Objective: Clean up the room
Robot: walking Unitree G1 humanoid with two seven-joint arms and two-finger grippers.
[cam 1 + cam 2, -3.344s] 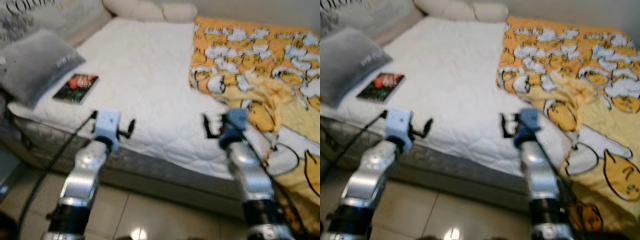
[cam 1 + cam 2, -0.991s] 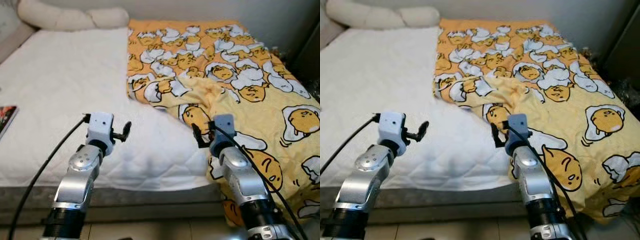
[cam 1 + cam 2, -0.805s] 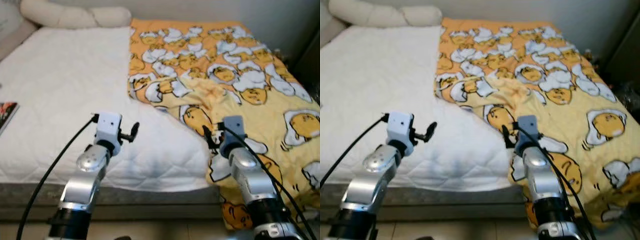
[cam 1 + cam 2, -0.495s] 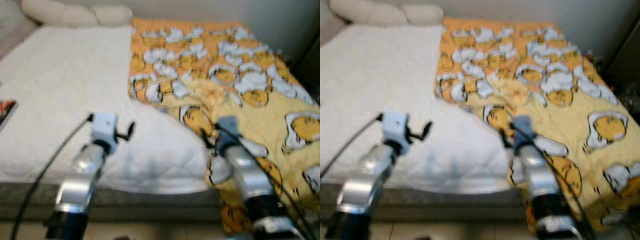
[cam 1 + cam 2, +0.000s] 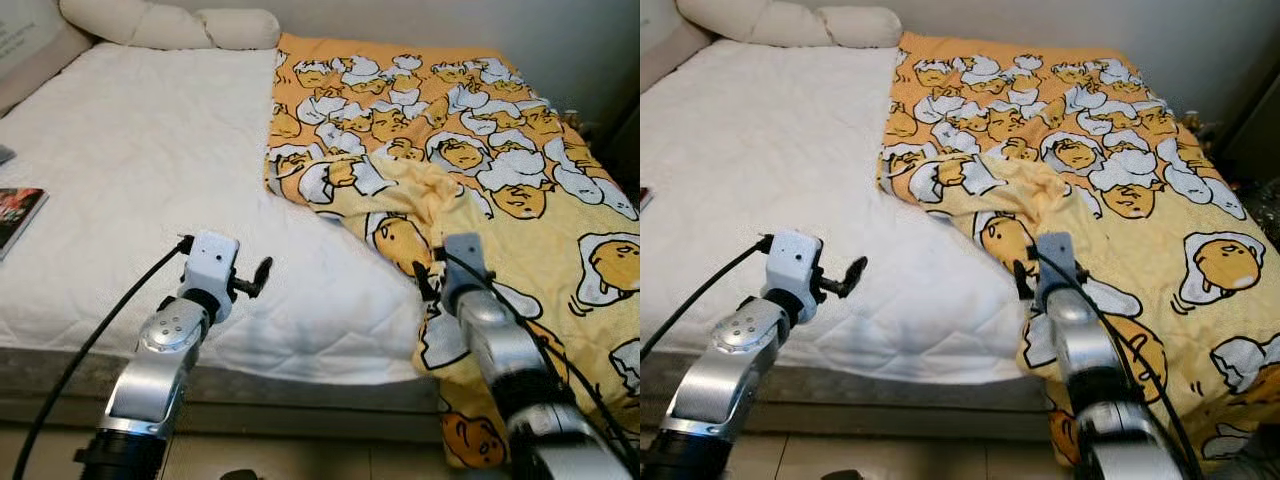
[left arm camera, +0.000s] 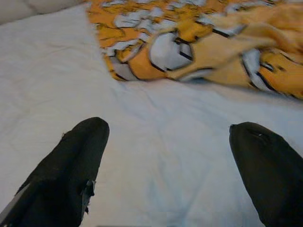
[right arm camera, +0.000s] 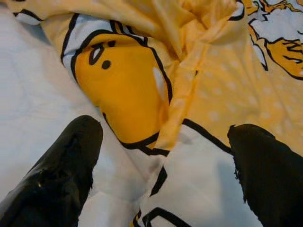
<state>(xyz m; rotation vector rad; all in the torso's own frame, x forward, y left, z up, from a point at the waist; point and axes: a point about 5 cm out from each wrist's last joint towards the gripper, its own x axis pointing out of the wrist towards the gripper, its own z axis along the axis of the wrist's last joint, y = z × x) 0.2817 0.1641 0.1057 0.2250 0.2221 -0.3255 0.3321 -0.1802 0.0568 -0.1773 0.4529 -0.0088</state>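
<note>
Home bedroom: white mattress (image 5: 150,180), cartoon-egg blanket (image 5: 480,150), pillows (image 5: 170,25).

Blanket (image 5: 480,160) on mattress (image 5: 150,190), right side

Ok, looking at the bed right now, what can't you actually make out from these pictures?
- Book: cut off by the left eye view's left edge; cover too small to read.
- Bed frame below the white mattress: partly hidden by both arms in the eye views.
- Mattress under the yellow blanket: covered.
- Blanket's lower corner: hidden behind the right gripper arm.
- Left gripper: jaws open over bare mattress.
</note>
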